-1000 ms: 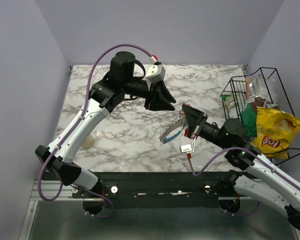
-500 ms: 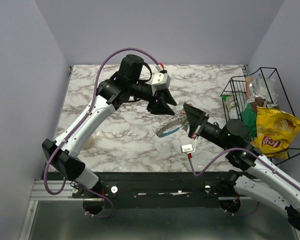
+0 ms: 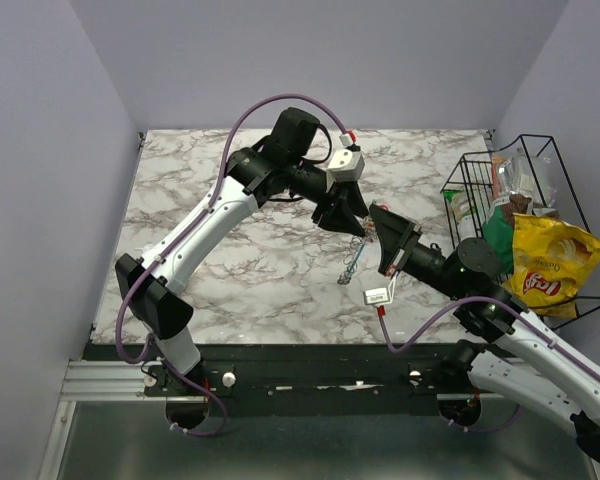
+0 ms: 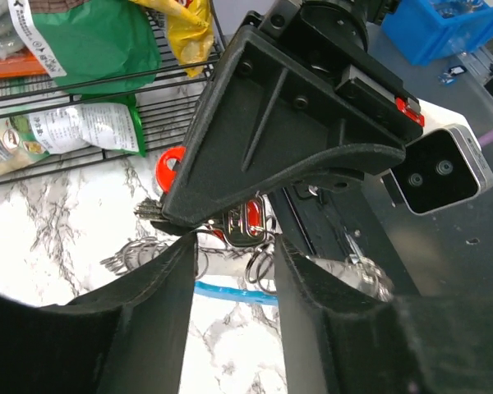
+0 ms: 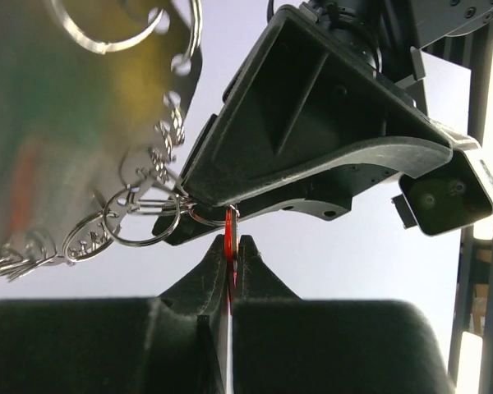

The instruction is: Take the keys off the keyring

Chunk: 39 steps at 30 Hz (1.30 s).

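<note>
1. Nearest you, your right gripper (image 5: 230,249) has its fingers pressed together on a red key (image 5: 230,236), which shows edge-on as a thin red sliver between the pads
2. Small metal rings (image 5: 140,223) and a short run of chain are bunched just beside that pinch, right at the tips of your other claw
3. In the overhead view the keyring (image 3: 353,262) trails from the spot where the two claws meet, over the middle-right of the marble table (image 3: 240,265). It is seen edge-on as a thin line, and you cannot tell whether its lower end touches the marble
4. From the left wrist view its bright blue part (image 4: 230,293) shows low in the gap between the fingers, with the marble behind it
5. Your left gripper (image 4: 234,258) faces the right one tip to tip with its fingers spread. The red key and rings sit in the opening just past its tips, and you cannot tell whether either pad touches them
6. Farther off, at the table's right edge, a wire rack (image 3: 528,139) holds snack bags, with a yellow chip bag (image 3: 552,265) at its near side
</note>
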Tool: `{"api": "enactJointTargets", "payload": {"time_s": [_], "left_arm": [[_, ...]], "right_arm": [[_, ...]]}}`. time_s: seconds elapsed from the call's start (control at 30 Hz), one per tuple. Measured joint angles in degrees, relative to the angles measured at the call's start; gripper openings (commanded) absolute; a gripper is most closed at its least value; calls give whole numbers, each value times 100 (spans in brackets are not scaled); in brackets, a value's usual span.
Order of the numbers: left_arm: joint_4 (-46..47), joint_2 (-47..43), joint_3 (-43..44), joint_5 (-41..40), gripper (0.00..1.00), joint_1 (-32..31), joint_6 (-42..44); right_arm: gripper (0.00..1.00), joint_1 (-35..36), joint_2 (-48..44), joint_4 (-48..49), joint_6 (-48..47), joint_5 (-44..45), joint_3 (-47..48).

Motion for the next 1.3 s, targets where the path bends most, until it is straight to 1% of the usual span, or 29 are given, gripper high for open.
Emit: {"api": "enactJointTargets", "payload": {"time_s": [0.03,0.2,0.3,0.33,0.5,0.53,0.67,0.87,1.03,1.3], "left_arm": [[-83,39,76,59,44,0,55],[-588,166,424,203,38,-35,446],[-933,219,540,254,29,-87,730],[-1040,223,557,262,23,-103,815],[-1296,229,597,302,6,-109,1014],[-1320,227,605,319,1,-109,1029],[-1290,227,608,341,0,-109,986],[-826,138,358,382,0,-107,597],[-610,-26,297,404,0,-76,481],[-153,-365,295,636,0,28,181]], "right_arm": [[1,0,-7,-7,0,2,24],[1,0,-20,-2,-2,2,105],[1,0,-31,-22,0,4,133],[1,0,-44,-52,0,2,133],[1,4,-48,-81,0,7,140],[1,4,-48,-79,0,4,140],[1,4,-48,-76,0,7,140],[1,4,-61,-94,0,70,142],[1,4,-103,-90,0,289,197],[1,42,-483,-170,0,431,170]]}}
